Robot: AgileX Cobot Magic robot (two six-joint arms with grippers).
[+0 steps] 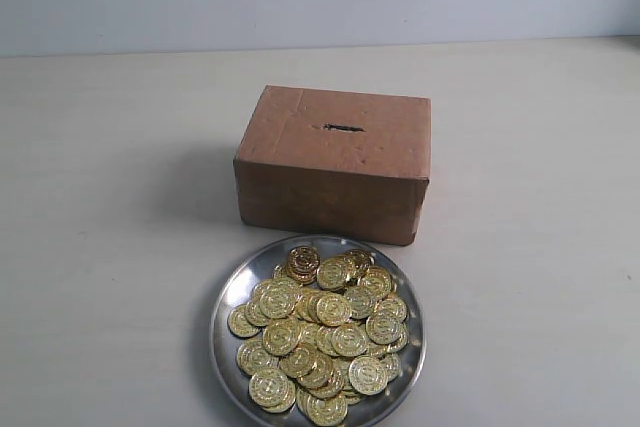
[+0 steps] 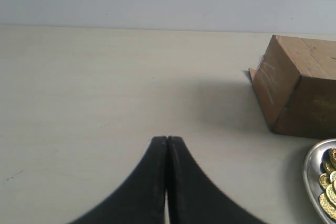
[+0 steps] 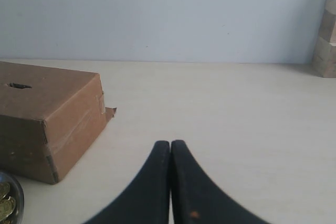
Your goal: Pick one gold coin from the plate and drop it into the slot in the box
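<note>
Exterior view: I see the brown cardboard box [image 1: 335, 162] standing on the pale desk [image 1: 110, 247]. Its slot [image 1: 343, 128] is a short dark slit in the middle of the top face. Just in front of the box, on the camera's side, sits the round metal plate [image 1: 243, 282]. Its rim lies very near the box's front wall, though I cannot tell whether the two touch. A heap of gold coins [image 1: 320, 332] covers most of the plate, leaving a bare crescent of metal along its left side.

Left wrist view: the left gripper [image 2: 167, 139] has its two black fingers pressed together tip to tip, over bare desk. One end of the box and a sliver of the plate with a few coins lie to one side, apart from the fingertips.

Right wrist view: the right gripper [image 3: 170, 142] is likewise closed tight, fingers flush against each other, over bare desk. The box is near, its slot in sight, with the plate's edge beside it. Against the far wall stands a stack of pale blocks [image 3: 326, 35], possibly wooden, cut off by the frame.
</note>
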